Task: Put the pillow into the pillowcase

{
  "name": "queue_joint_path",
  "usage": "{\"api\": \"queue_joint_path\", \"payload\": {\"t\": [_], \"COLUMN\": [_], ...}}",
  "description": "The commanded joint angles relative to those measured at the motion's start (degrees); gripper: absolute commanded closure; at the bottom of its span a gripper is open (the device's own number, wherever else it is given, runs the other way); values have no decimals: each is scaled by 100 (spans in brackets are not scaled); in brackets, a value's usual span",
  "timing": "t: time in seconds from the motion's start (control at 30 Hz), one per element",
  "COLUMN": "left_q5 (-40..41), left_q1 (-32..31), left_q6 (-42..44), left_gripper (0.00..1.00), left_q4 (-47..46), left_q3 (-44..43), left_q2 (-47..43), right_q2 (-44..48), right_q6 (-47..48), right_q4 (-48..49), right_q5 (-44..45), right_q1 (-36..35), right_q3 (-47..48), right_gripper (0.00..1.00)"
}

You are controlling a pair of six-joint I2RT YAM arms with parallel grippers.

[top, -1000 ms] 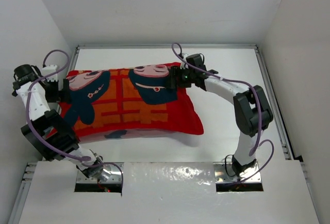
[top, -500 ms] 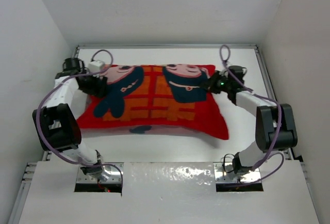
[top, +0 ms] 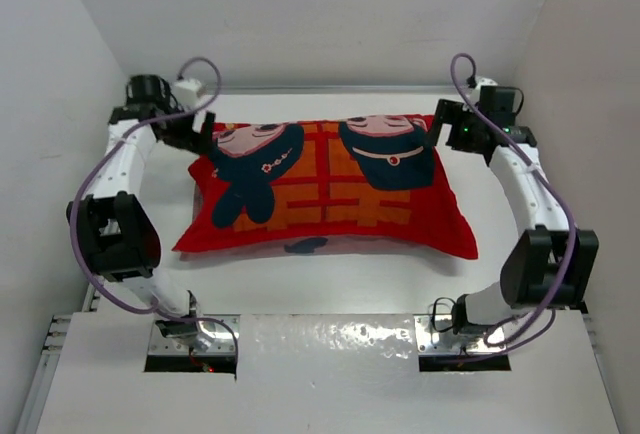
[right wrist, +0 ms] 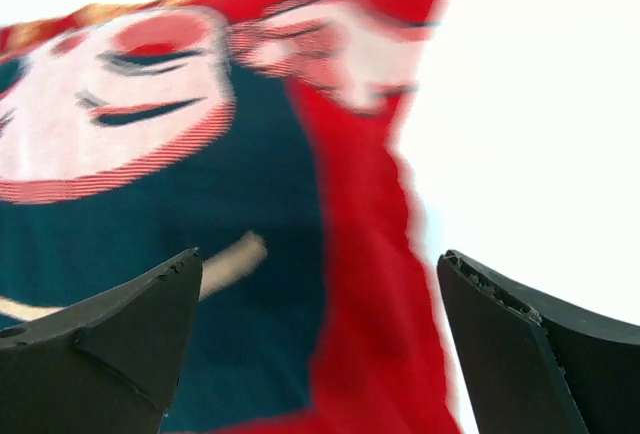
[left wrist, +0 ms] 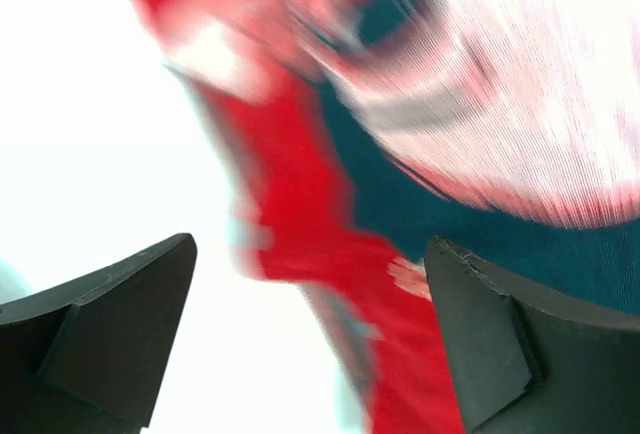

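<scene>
The red pillowcase [top: 330,194], printed with cartoon faces, lies plump and flat in the middle of the table, its long side across the view. The white pillow is hidden; no white cushion shows. My left gripper [top: 205,134] is open just off the case's far left corner, and the blurred red cloth [left wrist: 300,184] lies beyond its spread fingers [left wrist: 120,324]. My right gripper [top: 437,130] is open just off the far right corner, with the case's red edge [right wrist: 360,254] between and beyond its spread fingers [right wrist: 520,344]. Neither holds anything.
White walls close the table on the left, back and right. A metal rail [top: 530,184] runs along the table's right edge. Bare white table [top: 330,294] shows in front of the case, near the arm bases.
The pillowcase has shifted right and toward the back. The right gripper, which was at its far right corner, has opened, let go and drawn back up and outward.
</scene>
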State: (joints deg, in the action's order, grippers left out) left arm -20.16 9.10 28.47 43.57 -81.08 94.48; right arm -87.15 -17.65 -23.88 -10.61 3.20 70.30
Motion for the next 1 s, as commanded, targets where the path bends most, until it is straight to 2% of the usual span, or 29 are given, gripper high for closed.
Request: {"api": "queue_joint_path", "payload": {"t": [0.0, 0.13, 0.2, 0.27, 0.47, 0.63, 0.97], "left_q5": [626, 1698, 2215, 2376, 2175, 2139, 2043], "left_q1": [407, 680, 689, 698, 698, 698, 689], "left_q6": [-473, -527, -430, -439, -623, -658, -667], "left_gripper": [1, 0, 0, 0, 0, 0, 0], "left_q4": [-51, 659, 836, 934, 644, 600, 565], "left_q3": [-1276, -2541, -2702, -2642, -1763, -1657, -1525], "left_q2": [-219, -35, 0, -87, -535, -579, -623], "right_q2": [768, 1261, 1542, 1692, 2071, 2229, 2782], "right_q6": [297, 464, 552, 552, 201, -344, -222], "right_q4": [-967, -1146, -1066, -979, -627, -434, 93], "right_q5": [1621, 2150, 2230, 2248, 2370, 3055, 2995], "right_q1": [136, 163, 163, 163, 163, 163, 163], "right_q3": [563, 573, 397, 116, -587, -807, -1378], "right_gripper": [1, 1, 1, 1, 1, 1, 1]}}
